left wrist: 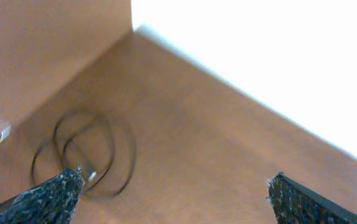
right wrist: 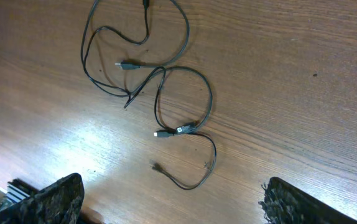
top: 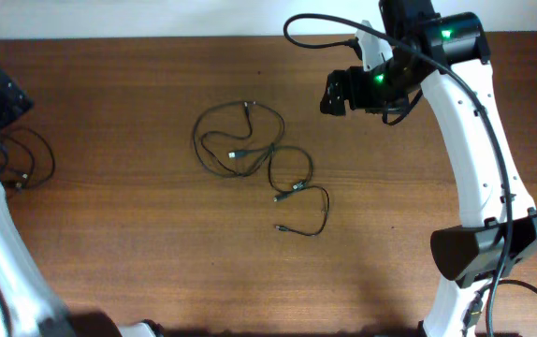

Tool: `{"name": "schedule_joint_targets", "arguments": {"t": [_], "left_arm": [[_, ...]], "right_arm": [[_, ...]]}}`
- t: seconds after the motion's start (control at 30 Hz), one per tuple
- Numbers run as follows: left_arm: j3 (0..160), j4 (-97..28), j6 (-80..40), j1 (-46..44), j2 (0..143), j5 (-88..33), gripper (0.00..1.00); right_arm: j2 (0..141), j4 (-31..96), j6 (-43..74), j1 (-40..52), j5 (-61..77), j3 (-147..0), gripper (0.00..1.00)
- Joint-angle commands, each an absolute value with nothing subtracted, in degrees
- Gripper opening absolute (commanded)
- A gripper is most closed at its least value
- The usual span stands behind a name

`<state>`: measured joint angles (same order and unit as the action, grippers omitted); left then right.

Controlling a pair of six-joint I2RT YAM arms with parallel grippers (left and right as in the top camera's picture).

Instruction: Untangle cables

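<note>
While one cable [top: 31,159] lies coiled by itself at the far left edge of the table [top: 137,271], just under the left gripper [left wrist: 172,190], whose jaws stand wide apart and empty, the other cables [top: 270,154] lie looped through one another at mid-table. The left wrist view is blurred, so that coil may be more than one cord. The right gripper [right wrist: 172,196] hovers to the right of the knot, jaws spread, holding nothing. By my reading the job is partly done: one cord separated, the central tangle yet to be pulled apart.
</note>
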<state>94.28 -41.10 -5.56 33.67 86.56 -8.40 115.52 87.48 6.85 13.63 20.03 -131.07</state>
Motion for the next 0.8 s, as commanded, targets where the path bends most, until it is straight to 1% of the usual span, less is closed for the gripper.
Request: {"name": "schedule_joint_targets", "arguments": {"t": [0.0,0.13,0.27,0.33,0.37,0.43,0.5,0.57,0.63,0.77], "left_arm": [[94.65,-41.63,-4.21,28.01,79.92,-12.97,0.99],[94.65,-42.33,-4.19,21.37,78.22,-18.24,1.00],[94.65,-45.63,-4.19,15.53,78.41,-16.62,0.84],[94.63,-47.27,-4.21,12.14,78.81,-14.81,0.83],[94.61,-48.03,-4.23,10.76,79.07,-14.09,0.79],[94.59,-49.71,-4.23,7.53,80.03,-12.91,0.79],[94.56,-51.29,-4.45,4.86,81.36,-12.10,0.75],[94.52,-52.82,-7.53,1.72,83.96,-11.99,0.74],[94.52,-53.36,-10.28,-0.84,86.65,-12.29,0.76],[94.52,-53.19,-8.45,-8.14,93.71,-12.80,0.78]], "right_arm": [[115.79,87.66,6.20,13.41,18.26,-131.79,0.93],[115.20,88.68,6.17,11.38,18.13,-131.90,0.94],[113.14,90.74,5.93,4.78,18.24,-131.96,0.94],[112.09,91.70,5.89,0.69,18.39,-131.96,0.93],[111.77,92.16,5.74,-0.95,18.41,-131.96,0.94],[111.57,93.43,4.38,-4.60,18.83,-131.96,0.94],[111.77,94.72,3.31,-7.55,18.79,-131.83,0.94],[111.92,95.48,3.18,-9.52,18.79,-131.79,0.94],[111.92,95.53,3.16,-10.22,18.76,-131.79,0.94],[111.92,95.72,1.85,-10.17,18.11,-131.79,0.94]]}}
